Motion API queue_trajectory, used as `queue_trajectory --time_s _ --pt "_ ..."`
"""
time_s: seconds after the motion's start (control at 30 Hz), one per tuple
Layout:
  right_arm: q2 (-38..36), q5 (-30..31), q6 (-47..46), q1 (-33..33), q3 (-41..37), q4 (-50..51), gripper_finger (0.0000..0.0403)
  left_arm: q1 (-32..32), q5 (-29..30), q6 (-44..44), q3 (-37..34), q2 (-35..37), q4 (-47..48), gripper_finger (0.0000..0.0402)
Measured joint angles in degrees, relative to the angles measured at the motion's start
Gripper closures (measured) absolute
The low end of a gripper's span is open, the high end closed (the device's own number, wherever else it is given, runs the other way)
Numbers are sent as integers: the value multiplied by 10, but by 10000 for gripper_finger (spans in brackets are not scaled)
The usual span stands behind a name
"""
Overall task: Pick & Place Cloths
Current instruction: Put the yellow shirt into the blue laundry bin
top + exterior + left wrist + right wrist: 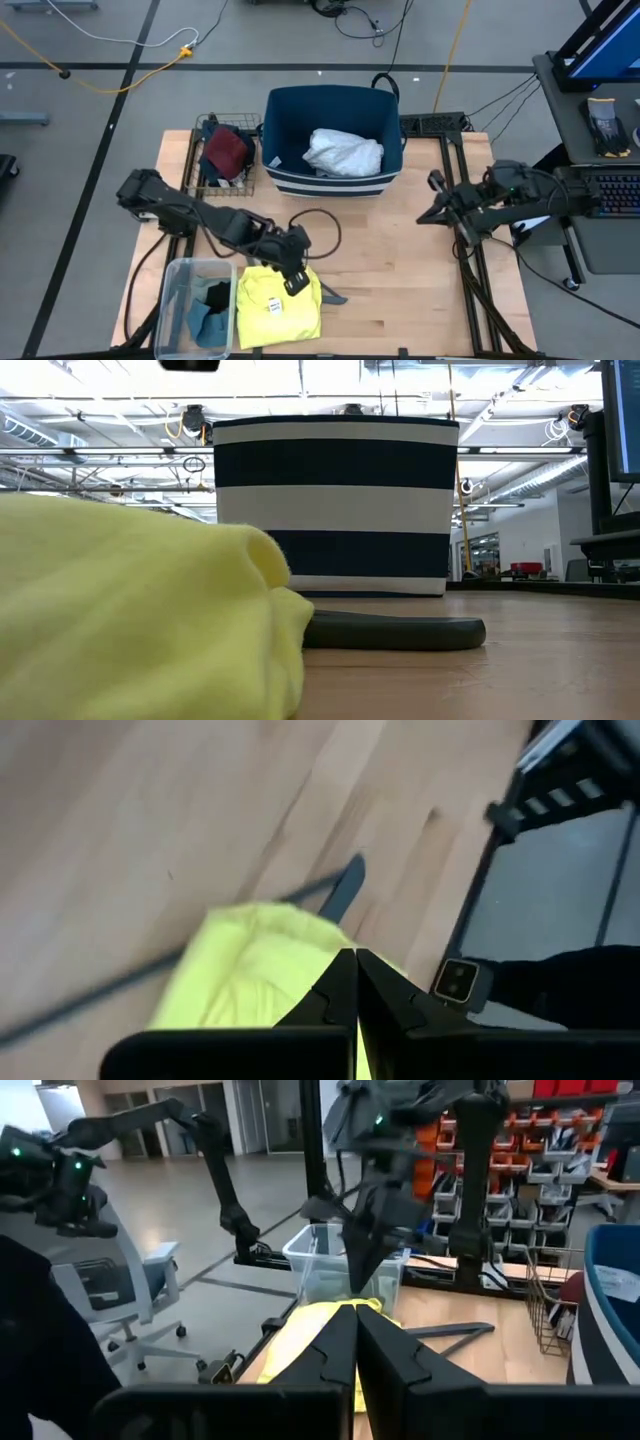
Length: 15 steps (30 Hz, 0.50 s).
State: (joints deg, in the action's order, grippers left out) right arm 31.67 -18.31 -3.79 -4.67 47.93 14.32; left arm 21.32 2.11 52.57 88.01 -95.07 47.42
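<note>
A folded yellow T-shirt (275,310) (130,610) lies flat on the table's near left part. My left gripper (298,284) (355,960) is shut and tilts down over the shirt's far edge, with nothing between its fingers. I see no contact with the shirt. At the table's right edge, my right gripper (422,215) (356,1315) is shut, level and points left, holding nothing. A white shirt (343,152) lies in the blue striped tote (270,130). A maroon piece (228,150) sits in a wire basket (205,182). Black and grey-blue pieces (210,310) lie in a clear bin (172,290).
A thin grey hanger (333,297) (395,630) lies flat on the table, partly under the yellow T-shirt's right side. A black cable loop (325,225) hangs from my left arm over the table's middle. Bare wood stretches across the near right part (410,290). A desk with a keyboard (610,195) stands off the right edge.
</note>
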Motion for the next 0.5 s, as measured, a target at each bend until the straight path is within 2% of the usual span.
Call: queue_trajectory --time_s 0.2,0.5 --pt "-32 0 -12 0 -38 -7 402 20 -21 57 0 -39 39 401" --pt "-63 -30 -11 0 -72 -8 402 43 -23 62 0 -92 100 401"
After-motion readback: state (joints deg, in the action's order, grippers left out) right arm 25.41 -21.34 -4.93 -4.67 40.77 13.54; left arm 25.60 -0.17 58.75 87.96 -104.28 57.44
